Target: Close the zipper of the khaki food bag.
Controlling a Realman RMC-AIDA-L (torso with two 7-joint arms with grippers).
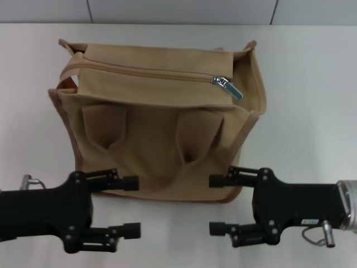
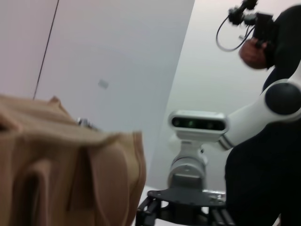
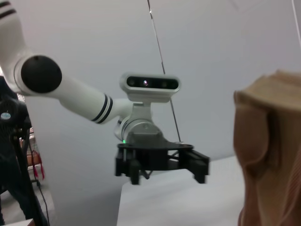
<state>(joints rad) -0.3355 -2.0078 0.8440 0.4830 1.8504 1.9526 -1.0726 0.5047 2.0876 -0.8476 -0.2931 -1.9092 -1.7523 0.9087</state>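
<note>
The khaki food bag [image 1: 162, 123] stands on the white table [image 1: 312, 100], toward its far edge and roughly midway between the sides, its two loop handles [image 1: 106, 125] hanging down the near face. The zipper [image 1: 145, 71] runs along the bag's flat top panel, and its silver slider [image 1: 222, 82] sits at the right end with the pull tab [image 1: 234, 90] angled toward the right corner.

Both arms are level at the near edge, facing each other. The left gripper [image 1: 131, 205] is at the bag's lower left corner, its fingers [image 1: 129, 182] spread apart and holding nothing. The right gripper [image 1: 217, 204] is opposite at the lower right corner, fingers likewise spread wide and empty, its upper fingertip just in front of the bag's bottom edge.
</note>
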